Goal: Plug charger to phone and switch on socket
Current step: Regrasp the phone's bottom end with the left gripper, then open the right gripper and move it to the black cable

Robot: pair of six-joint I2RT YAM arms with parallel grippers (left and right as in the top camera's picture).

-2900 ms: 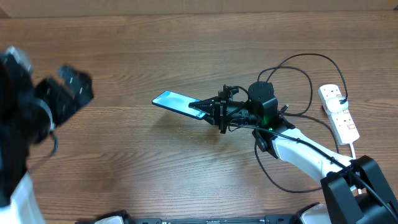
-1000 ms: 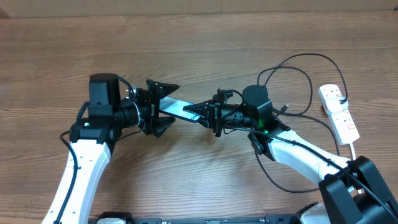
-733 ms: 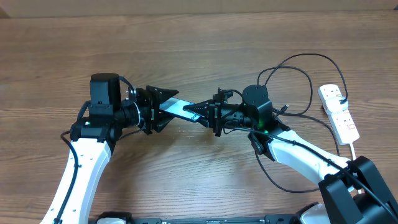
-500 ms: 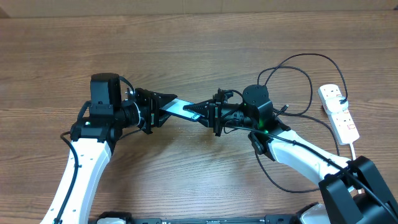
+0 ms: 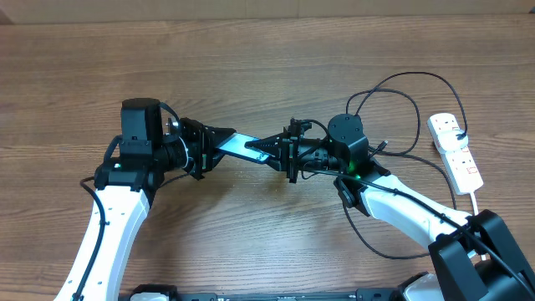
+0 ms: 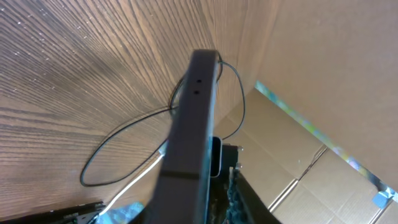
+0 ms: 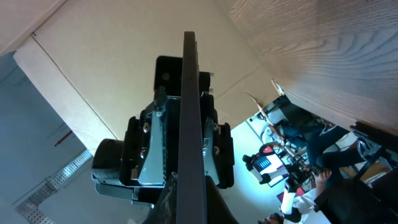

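Note:
The phone [image 5: 241, 145] hangs above the table between both grippers, its teal screen showing. My left gripper [image 5: 219, 140] is closing on its left end and my right gripper [image 5: 267, 149] is shut on its right end. The left wrist view shows the phone [image 6: 194, 118] edge-on, running up from the left gripper [image 6: 205, 214]. Seen from the right wrist, the phone [image 7: 189, 106] is a thin dark edge rising from the right gripper [image 7: 191, 208]. The charger [image 5: 411, 73] lies in black loops at the right; its plug tip is not discernible. The socket [image 5: 456, 150] lies at the far right.
The charger's loops spread behind and under the right arm [image 5: 401, 201]. The socket's white lead [image 5: 475, 199] runs toward the front edge. The left arm [image 5: 117, 209] reaches in from the front left. Cardboard walls [image 6: 311, 74] stand beyond the table.
The left arm came in from the far left, and over the last second its open fingers began closing on the phone's left end. The right gripper and phone have hardly moved.

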